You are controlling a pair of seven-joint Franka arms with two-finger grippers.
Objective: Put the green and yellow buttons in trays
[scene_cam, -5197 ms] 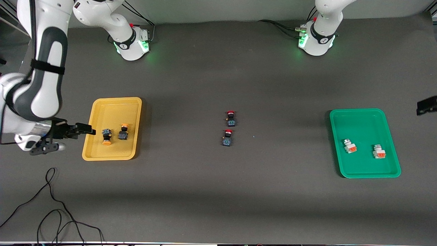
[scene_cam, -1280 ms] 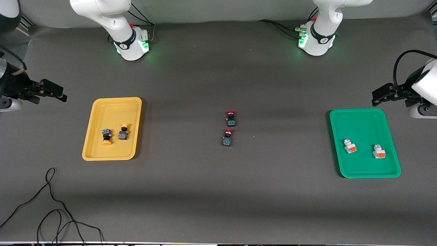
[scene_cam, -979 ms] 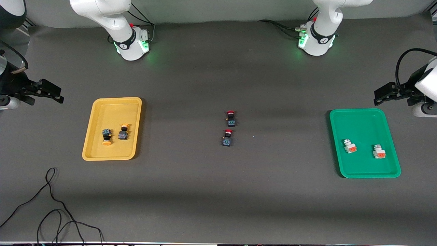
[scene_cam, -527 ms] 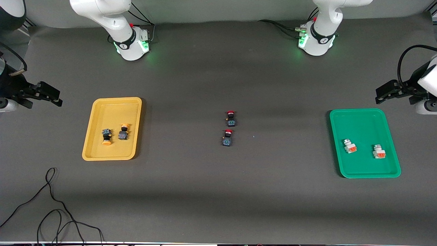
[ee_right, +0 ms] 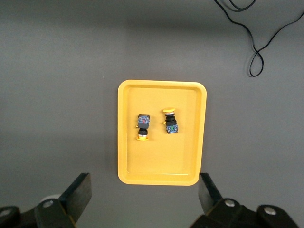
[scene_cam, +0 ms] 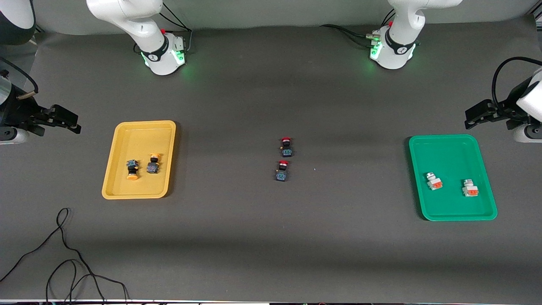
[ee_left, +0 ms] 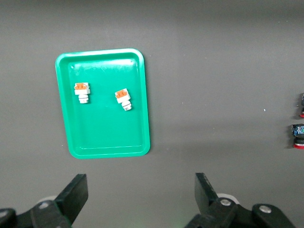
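A dark grey surface is seen, covered with a matte mat. On it, a yellow tray is laid toward the right arm's end, and a green tray toward the left arm's end, well apart from each other. Between the trays, near the middle, two red-capped buttons are placed directly on the surface, one just nearer to the front camera than the other. A thin black cable is looped on the surface nearer to the camera than the yellow tray.

Two red-capped buttons, black cable.
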